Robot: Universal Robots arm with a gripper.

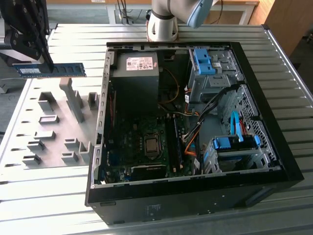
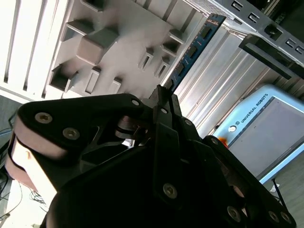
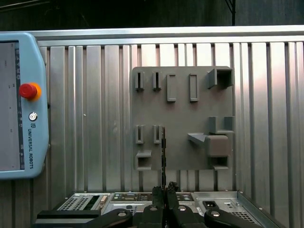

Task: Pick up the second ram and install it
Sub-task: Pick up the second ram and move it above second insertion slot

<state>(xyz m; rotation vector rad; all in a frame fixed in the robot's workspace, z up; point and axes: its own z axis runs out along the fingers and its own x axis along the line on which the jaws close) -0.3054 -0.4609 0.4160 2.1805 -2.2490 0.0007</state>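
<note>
The black end effector (image 1: 49, 62) is clamped on the thin blue circuit-board ram stick (image 1: 63, 69), holding it level above the grey plastic fixture plate (image 1: 24, 112) on the ribbed metal worktop (image 1: 73, 34).

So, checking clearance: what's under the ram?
The grey fixture plate and its blocks lie below the ram, which the gripper holds above them. The strip of plate straight beneath the ram is covered in the first wrist view.

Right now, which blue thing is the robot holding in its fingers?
The second ram, the long thin blue stick pinched above the grey fixture plate. The chunky blue brackets sit inside the computer case.
</note>
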